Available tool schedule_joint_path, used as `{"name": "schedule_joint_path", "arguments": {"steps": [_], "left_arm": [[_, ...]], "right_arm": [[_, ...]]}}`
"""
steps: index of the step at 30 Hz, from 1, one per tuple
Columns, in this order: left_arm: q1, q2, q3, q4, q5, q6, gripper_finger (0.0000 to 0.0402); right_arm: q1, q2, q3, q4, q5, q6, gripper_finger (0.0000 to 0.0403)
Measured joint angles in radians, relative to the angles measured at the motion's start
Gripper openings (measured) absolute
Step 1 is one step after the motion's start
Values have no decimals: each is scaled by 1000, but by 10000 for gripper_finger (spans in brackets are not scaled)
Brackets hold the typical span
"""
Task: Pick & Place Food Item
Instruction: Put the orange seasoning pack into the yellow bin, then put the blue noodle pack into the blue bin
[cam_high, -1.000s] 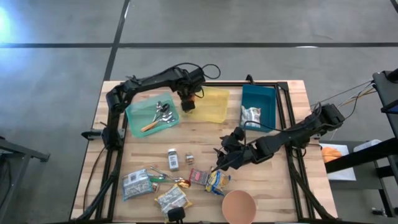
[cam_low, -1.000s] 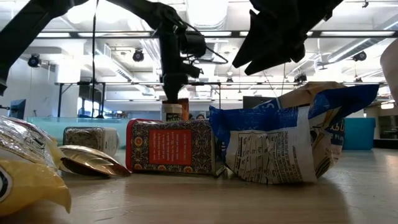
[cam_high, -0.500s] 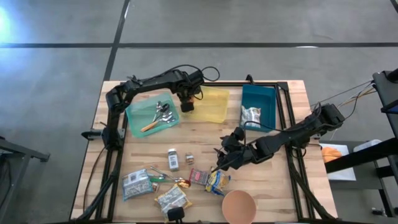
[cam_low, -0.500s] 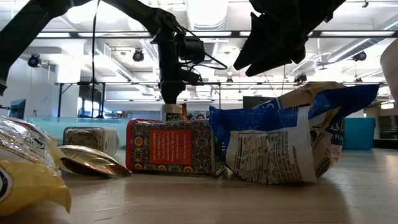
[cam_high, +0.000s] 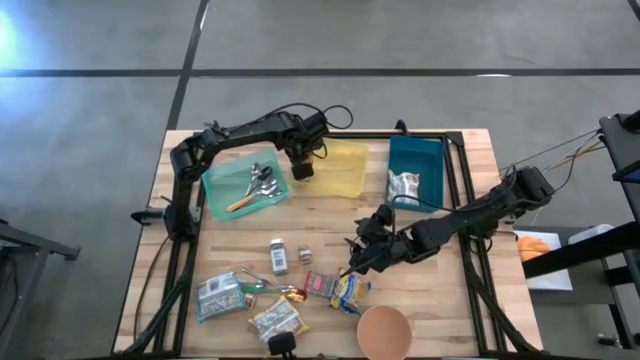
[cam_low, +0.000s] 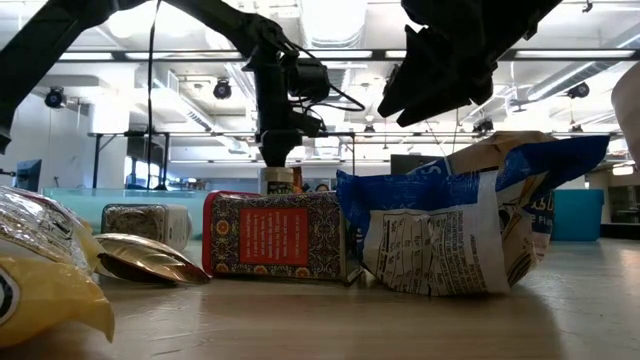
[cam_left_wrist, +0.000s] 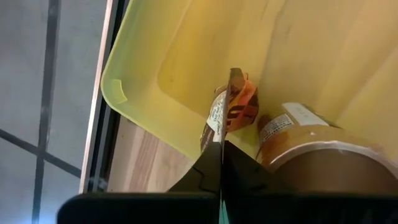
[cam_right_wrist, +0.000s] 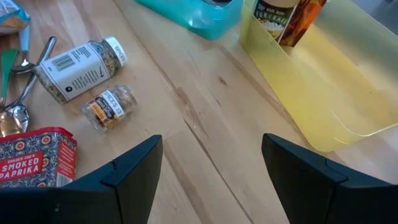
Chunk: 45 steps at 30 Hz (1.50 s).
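An orange-and-brown food packet (cam_left_wrist: 235, 107) hangs at the near left corner of the yellow bin (cam_high: 346, 172), with my left gripper (cam_left_wrist: 222, 147) shut on it from above. In the high view that gripper (cam_high: 302, 155) stands over the bin's left wall. A brown round jar-like thing (cam_left_wrist: 311, 152) with a white label shows right beside the packet. My right gripper (cam_right_wrist: 211, 149) hovers open over the bare wood between the bin and a red paprika tin (cam_right_wrist: 28, 165), holding nothing; the high view puts it (cam_high: 354, 262) above the table's middle. My left gripper pinches the packet's thin upper edge (cam_left_wrist: 230, 134) between its two fingertips, coming from above and pointing steeply down. The packet hangs edge-on below the fingers inside the yellow bin. Whether its lower end touches the bin's floor, I cannot tell.
A teal tray (cam_high: 218, 190) with cutlery sits left of the yellow bin, a blue bin (cam_high: 432, 160) with a silver packet to its right. Two small spice jars (cam_high: 279, 256), a blue-and-yellow bag (cam_high: 350, 292), several packets (cam_high: 220, 296) and a brown bowl (cam_high: 383, 332) crowd the near side.
My left gripper has sunk a little toward the yellow bin with the packet still between its shut fingers. My right arm has kept still.
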Motion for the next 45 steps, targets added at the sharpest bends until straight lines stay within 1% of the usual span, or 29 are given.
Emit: {"name": "schedule_joint_path", "arguments": {"steps": [2, 13, 17, 22, 27, 33, 35, 40, 45], "left_arm": [[0, 0, 0, -1, 0, -2, 25], [2, -2, 3, -22, -4, -19, 137], [1, -2, 11, -37, 0, -19, 166], [1, -2, 34, -45, -4, -23, 192], [1, -2, 62, -54, -26, -25, 201], [1, -4, 75, -64, -140, -32, 201], [2, -7, 75, -66, -160, -40, 201], [4, -26, 74, -66, -176, -50, 200], [7, -94, 73, -67, -173, -79, 200]], "right_arm": [[0, 0, 0, 0, 0, 0, 274], [0, 0, -2, 0, 0, 0, 274], [0, 0, -5, 1, 0, 0, 274], [0, 0, -9, 1, 0, 0, 274], [0, 0, -13, 1, 0, 0, 274], [0, 0, -13, 1, 0, 0, 274], [0, 0, -14, 1, 0, 0, 274], [2, 0, -18, 1, -9, 15, 274], [4, 0, -21, 1, -30, 20, 274]]}}
